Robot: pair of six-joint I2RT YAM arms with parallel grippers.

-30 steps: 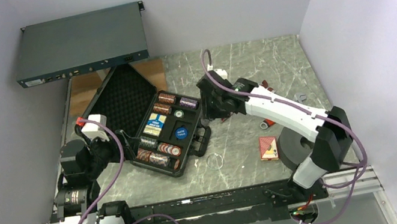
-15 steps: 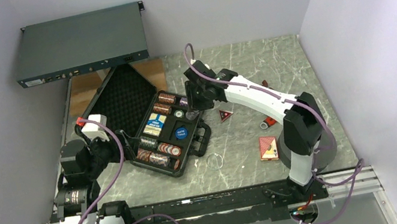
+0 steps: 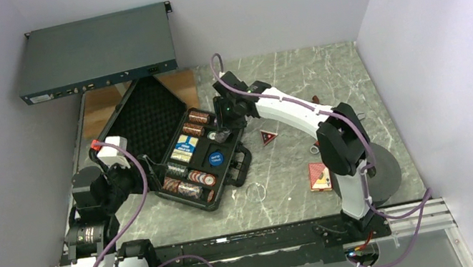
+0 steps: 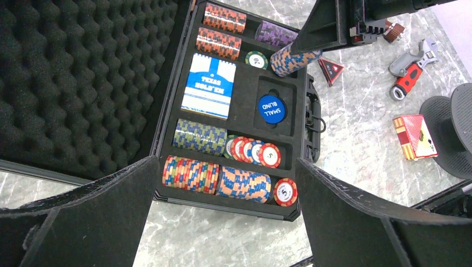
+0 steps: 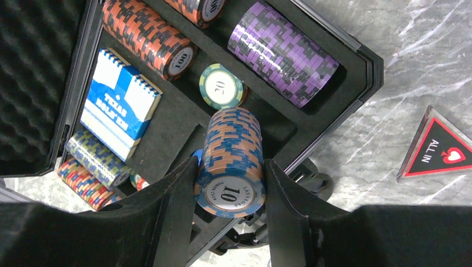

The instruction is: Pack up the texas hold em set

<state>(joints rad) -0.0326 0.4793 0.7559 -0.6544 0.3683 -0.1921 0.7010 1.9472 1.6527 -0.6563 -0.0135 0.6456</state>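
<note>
The right gripper point(image 5: 230, 184) pinches a roll of blue-and-orange chips point(image 5: 231, 158) between its two fingers, jaws about half spread and pressed on the roll's sides, and holds it above the far-right part of the open case point(image 4: 245, 119); whether the roll touches the tray cannot be told. The left gripper point(image 4: 225, 167) hangs with its jaws spread wide and nothing between them, at about 8 o'clock of the case in the top view, looking down on the tray. The dark-grey rack unit point(image 3: 95, 52) stands at 11 o'clock of the marbled table point(image 3: 283, 82), behind the case's egg-crate foam lid point(image 3: 147, 123), which lies open toward 11 o'clock. In the right wrist view, a purple roll point(image 5: 284, 53) lies in the tray at 1 o'clock of the held roll, an orange-and-black roll point(image 5: 147, 36) at 11 o'clock, a blue card box point(image 5: 119, 111) at 10 o'clock and a single green chip point(image 5: 221, 86) at 12 o'clock. Off the case, on the table, lie a red-handled wrench point(image 4: 409, 75), a red card box point(image 4: 414, 136) and a black triangular marker point(image 5: 439, 147). The held roll's end reads "10" and "LAS VEGAS", the green chip "20", the orange roll "100", the blue box "TEXAS HOLD'EM", the blue disc point(image 4: 271, 109) "SMALL BLIND", the marker "ALL IN".
</note>
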